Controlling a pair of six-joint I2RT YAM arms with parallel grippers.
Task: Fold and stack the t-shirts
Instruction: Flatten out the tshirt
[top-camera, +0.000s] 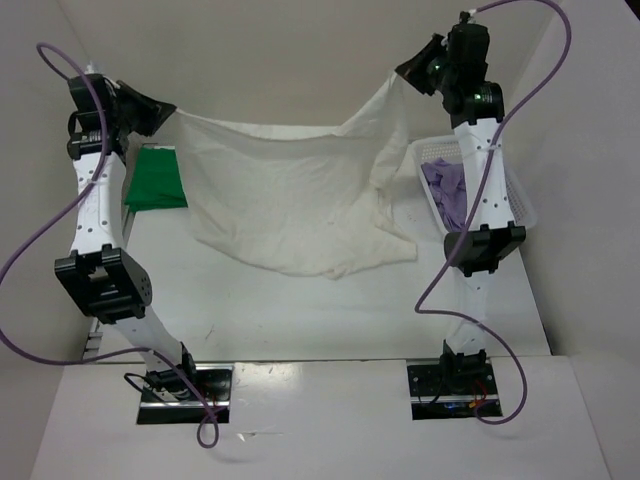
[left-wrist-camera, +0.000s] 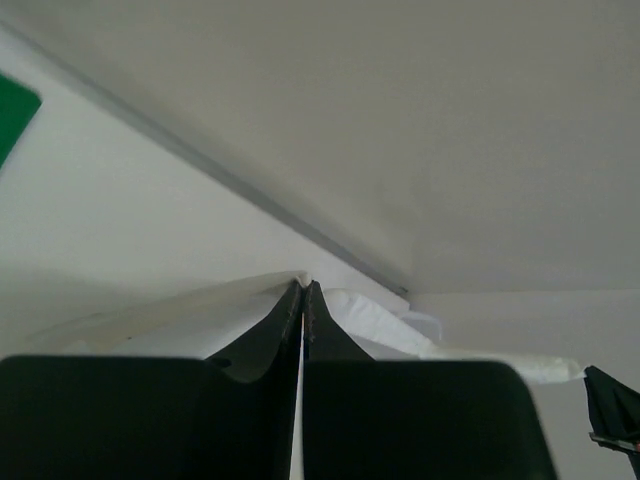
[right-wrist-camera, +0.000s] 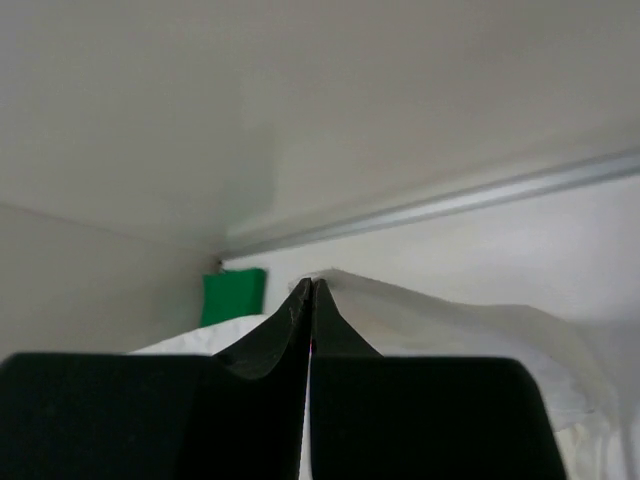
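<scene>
Top view: the white shirt (top-camera: 290, 210) hangs limp between the left gripper (top-camera: 165, 108) and the right gripper (top-camera: 405, 72), over the far half of the desk (top-camera: 300, 320), its hem seemingly resting there. The green shirt (top-camera: 155, 180) lies folded at the far-left edge. The purple shirt (top-camera: 450, 185) sits in the basket (top-camera: 525, 205) at the right edge.

Left wrist: jaws clenched on white cloth.

Right wrist: likewise.

The fabric is light and sagging, likely best held at corners.
</scene>
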